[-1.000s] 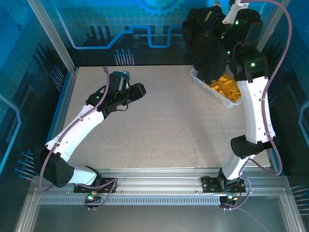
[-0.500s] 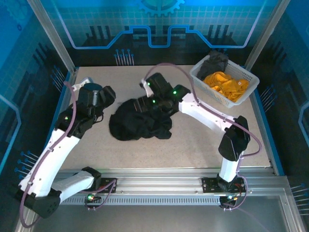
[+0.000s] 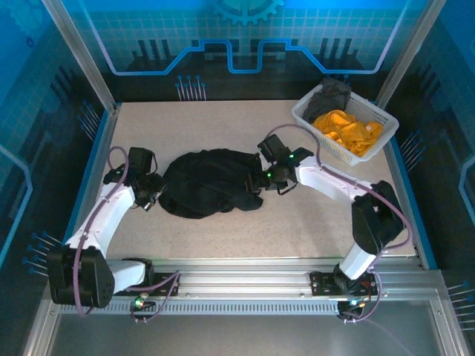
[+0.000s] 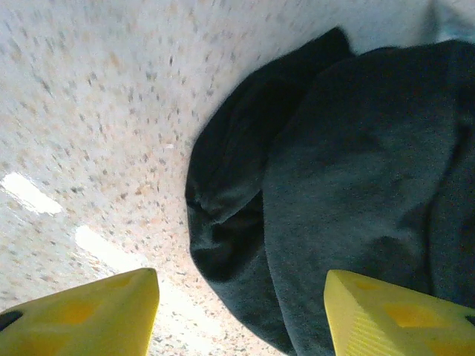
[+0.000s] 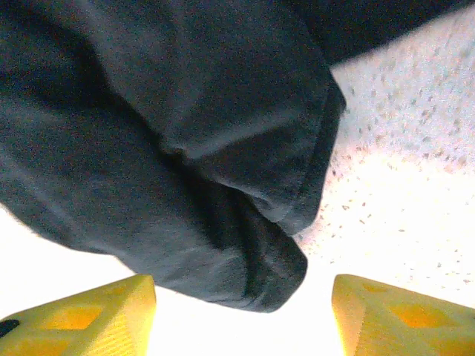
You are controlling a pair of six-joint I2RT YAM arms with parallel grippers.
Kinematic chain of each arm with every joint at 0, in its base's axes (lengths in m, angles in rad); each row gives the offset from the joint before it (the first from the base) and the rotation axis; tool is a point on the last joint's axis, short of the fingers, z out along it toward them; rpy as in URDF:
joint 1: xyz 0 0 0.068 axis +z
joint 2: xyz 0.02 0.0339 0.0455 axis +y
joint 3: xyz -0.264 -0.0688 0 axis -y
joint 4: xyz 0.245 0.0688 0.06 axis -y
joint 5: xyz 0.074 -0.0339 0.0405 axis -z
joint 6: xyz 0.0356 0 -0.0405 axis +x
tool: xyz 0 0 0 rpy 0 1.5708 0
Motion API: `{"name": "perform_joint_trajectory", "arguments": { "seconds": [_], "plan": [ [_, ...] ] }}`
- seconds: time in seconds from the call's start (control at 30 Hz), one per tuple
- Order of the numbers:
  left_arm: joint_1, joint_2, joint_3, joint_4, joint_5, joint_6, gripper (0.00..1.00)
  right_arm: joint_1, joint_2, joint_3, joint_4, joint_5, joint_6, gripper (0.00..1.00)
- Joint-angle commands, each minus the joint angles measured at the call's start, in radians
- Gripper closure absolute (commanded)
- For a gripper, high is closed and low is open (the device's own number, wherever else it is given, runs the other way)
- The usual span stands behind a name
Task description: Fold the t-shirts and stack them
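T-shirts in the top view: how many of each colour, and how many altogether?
Black t-shirt: 1, lying on the table
Orange-yellow t-shirt: 1, in the basket
Dark grey t-shirt: 1, in the basket
Total: 3

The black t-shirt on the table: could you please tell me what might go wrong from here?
1. The black t-shirt lies bunched; the open left gripper may pinch several layers at its rolled edge, so it won't spread flat.
2. The open right gripper faces a doubled-over hem, likely the same trouble.
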Motion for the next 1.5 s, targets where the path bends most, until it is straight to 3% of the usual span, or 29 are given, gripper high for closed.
{"name": "perform_joint_trajectory", "arguments": {
  "seconds": [0.0,0.37,0.43,0.5,0.53,0.57,0.77,1.0,1.2,1.37,1.47],
  "plan": [
    [0.011,0.032,-0.028,0.097,0.136,-0.074,0.4,0.004,0.062,0.012,0.046,-0.062,0.062,0.35],
    [0.047,0.023,-0.105,0.041,0.064,-0.132,0.49,0.102,0.219,0.132,0.025,-0.079,0.036,0.36],
    [0.066,0.015,-0.122,0.045,0.067,-0.132,0.5,0.107,0.238,0.138,0.015,-0.077,0.037,0.48],
    [0.08,0.009,-0.126,0.045,0.066,-0.123,0.51,0.108,0.231,0.148,-0.015,-0.024,0.044,0.83],
    [0.082,0.006,-0.124,0.043,0.064,-0.116,0.51,0.104,0.212,0.153,-0.034,0.009,0.046,0.95],
    [0.084,0.003,-0.118,0.04,0.058,-0.108,0.52,0.097,0.182,0.161,-0.058,0.048,0.048,1.0],
    [0.084,0.005,-0.098,0.047,0.04,-0.071,0.55,0.026,-0.085,0.251,-0.204,0.22,-0.005,1.0],
    [0.081,0.02,-0.1,0.187,0.127,0.001,0.54,-0.185,-0.198,0.354,-0.297,0.179,-0.068,1.0],
    [0.037,0.088,-0.079,0.295,0.213,0.098,0.47,-0.316,-0.105,0.374,-0.247,0.148,-0.07,1.0],
    [-0.029,0.165,-0.041,0.292,0.211,0.18,0.42,-0.328,0.056,0.478,-0.344,0.169,-0.067,1.0],
    [-0.075,0.208,-0.007,0.21,0.143,0.209,0.41,-0.34,0.122,0.523,-0.417,0.22,-0.05,0.86]
  ]
}}
